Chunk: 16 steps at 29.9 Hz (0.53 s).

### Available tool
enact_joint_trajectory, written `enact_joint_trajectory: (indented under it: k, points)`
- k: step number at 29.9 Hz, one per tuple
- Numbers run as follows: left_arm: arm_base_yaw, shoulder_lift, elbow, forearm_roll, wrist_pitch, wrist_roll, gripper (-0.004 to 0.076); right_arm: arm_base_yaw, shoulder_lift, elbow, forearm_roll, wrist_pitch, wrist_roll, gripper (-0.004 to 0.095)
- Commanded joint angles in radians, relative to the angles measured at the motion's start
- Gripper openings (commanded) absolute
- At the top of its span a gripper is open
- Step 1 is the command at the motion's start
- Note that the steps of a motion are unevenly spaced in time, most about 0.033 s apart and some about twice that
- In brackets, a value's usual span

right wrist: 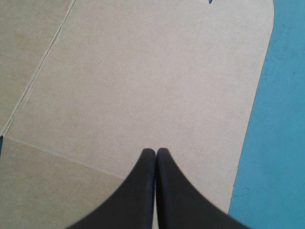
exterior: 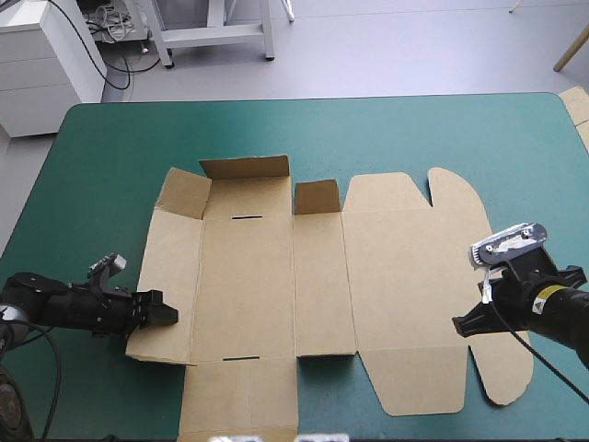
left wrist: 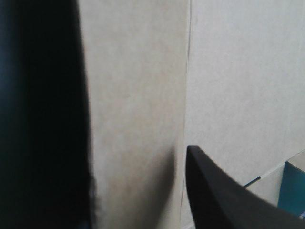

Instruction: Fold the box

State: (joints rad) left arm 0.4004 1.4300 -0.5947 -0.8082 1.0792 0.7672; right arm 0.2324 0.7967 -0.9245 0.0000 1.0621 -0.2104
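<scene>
- High view: one flat cut sheet of brown board, the box (exterior: pixel 276 276), is seen whole only here. It is spread across the middle of the teal-green table cover (exterior: pixel 414 138).
- Three flaps (exterior: pixel 244 167) are raised along its far edge, and two dark slots (exterior: pixel 247 218) are counted in its left main panel.
- Two grippers are seen. The left gripper (exterior: pixel 170 313) is set at the box's left edge and the right gripper (exterior: pixel 463 325) over its right edge.
- A further edge of brown board (exterior: pixel 577 109) is shown by the table's far right corner.
- Left wrist view: the black fingers (left wrist: pixel 214 191) are held apart. Board and one crease (left wrist: pixel 187 95) are spread across the gap between them and ahead, and a sliver of cover is seen beside one finger.
- Right wrist view: the fingers (right wrist: pixel 138 191) are pressed together into one pointed arch. The box's rounded end flap (right wrist: pixel 143 71) is seen under and ahead of them, its curved edge just beside the gripper against bare cover.
</scene>
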Motion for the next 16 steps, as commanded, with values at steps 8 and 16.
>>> enact_joint_trajectory:
  k: [8,16]
  points:
    - [-0.016,0.000,0.005,0.041,-0.048,-0.011,0.0023,-0.006,-0.005,-0.024,0.000,-0.046,-0.006,-0.0016]
    - [-0.016,0.000,-0.037,0.030,-0.011,0.002,-0.0008,-0.006,-0.005,-0.024,0.000,-0.044,-0.006,-0.0016]
